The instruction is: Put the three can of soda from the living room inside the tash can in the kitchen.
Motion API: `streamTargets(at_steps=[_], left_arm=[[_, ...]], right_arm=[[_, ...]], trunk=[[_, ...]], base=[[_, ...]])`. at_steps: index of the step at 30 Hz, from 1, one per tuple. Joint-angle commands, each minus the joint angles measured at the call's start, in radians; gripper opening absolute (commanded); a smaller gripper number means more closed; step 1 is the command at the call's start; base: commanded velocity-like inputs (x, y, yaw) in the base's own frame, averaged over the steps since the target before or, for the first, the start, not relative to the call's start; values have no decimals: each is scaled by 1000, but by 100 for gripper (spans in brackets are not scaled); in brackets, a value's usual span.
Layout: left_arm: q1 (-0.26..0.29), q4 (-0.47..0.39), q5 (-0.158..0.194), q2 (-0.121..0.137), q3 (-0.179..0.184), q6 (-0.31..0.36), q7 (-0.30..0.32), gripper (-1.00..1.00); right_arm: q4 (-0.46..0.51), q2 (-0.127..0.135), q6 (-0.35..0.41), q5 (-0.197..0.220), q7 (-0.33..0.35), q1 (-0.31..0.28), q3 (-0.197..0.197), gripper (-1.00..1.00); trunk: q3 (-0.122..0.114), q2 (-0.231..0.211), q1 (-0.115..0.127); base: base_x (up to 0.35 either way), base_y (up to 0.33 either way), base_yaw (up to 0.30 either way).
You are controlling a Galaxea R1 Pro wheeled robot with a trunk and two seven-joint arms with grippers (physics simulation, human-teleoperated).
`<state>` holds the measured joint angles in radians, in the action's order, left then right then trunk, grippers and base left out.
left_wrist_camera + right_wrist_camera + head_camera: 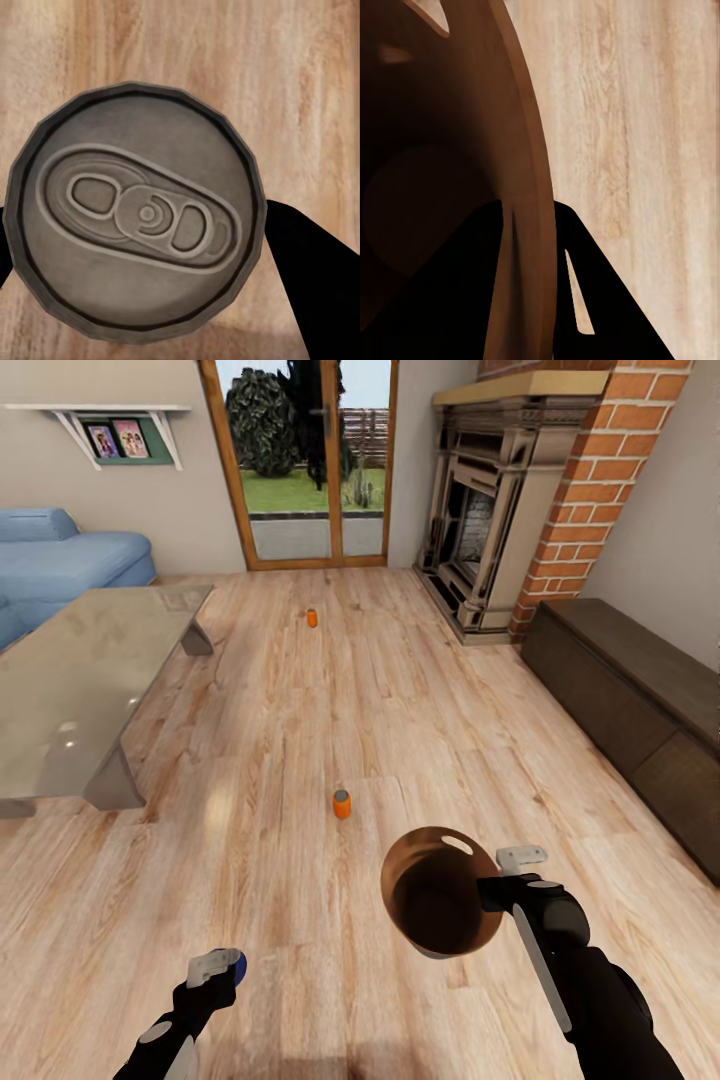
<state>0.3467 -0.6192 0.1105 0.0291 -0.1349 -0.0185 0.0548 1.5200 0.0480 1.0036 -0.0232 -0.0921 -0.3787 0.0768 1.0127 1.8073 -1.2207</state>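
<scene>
Left gripper (222, 966) holds a soda can (135, 210); right gripper (492, 893) clamps the trash can (440, 892) rim. Two cans (342, 804) (312, 618) stand on the floor (300, 710).

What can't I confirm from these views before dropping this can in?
- Held can: left wrist view shows just its grey top; the body is hidden beneath.
- Left gripper: head view, too small to confirm the can.
- Bin: the rim hides the bottom; right wrist view is dark inside.
- Far can: too small for detail.
</scene>
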Motion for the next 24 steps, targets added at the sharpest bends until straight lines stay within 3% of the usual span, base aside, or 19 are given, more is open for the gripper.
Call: streamTargets(at_steps=[1, 24], left_arm=[[0, 0, 0, 0, 0, 0, 0, -100], [0, -3, 1, 0, 0, 0, 0, -100]], right_arm=[[0, 0, -1, 10, 3, 0, 0, -100], [0, 0, -1, 8, 3, 0, 1, -100]], trunk=[[-5, -7, 4], [-115, -168, 92]], base=[[0, 0, 0], [0, 0, 0]])
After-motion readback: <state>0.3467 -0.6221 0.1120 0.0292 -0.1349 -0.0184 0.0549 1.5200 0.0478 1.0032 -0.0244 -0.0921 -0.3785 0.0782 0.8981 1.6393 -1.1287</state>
